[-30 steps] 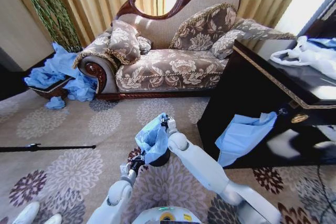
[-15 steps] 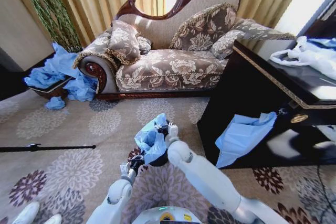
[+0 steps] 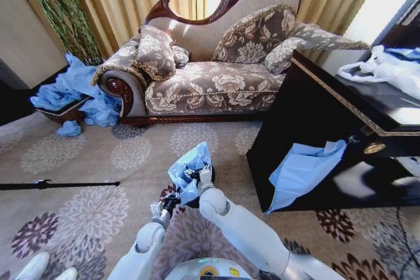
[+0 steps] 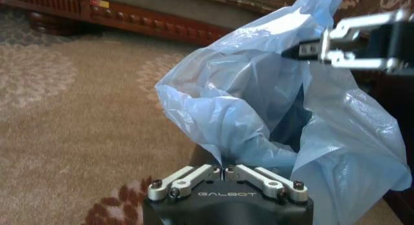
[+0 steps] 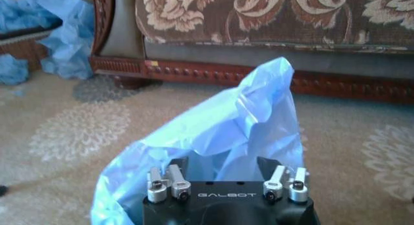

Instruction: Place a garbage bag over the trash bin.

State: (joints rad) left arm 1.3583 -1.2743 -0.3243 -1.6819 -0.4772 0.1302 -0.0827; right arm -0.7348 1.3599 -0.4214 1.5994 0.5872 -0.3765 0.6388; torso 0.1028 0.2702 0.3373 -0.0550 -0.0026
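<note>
Between both grippers: thin wrinkly light-blue plastic garbage bag (image 3: pixel 189 168) over small round black bin (image 3: pixel 194 200). Left gripper (image 4: pixel 223 170) clenched on bag's near edge; right gripper (image 3: pixel 195 174) spread wide, w/ bag film between fingers.

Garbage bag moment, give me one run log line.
garbage bag: draped on trash bin | left claw: shut on bag | right claw: open at bag | floor: carpet

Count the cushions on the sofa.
4, all on the sofa: one large cushion at its left end, a small one tucked behind that, one large against the backrest, one at the right end. Others may be hidden.
</note>
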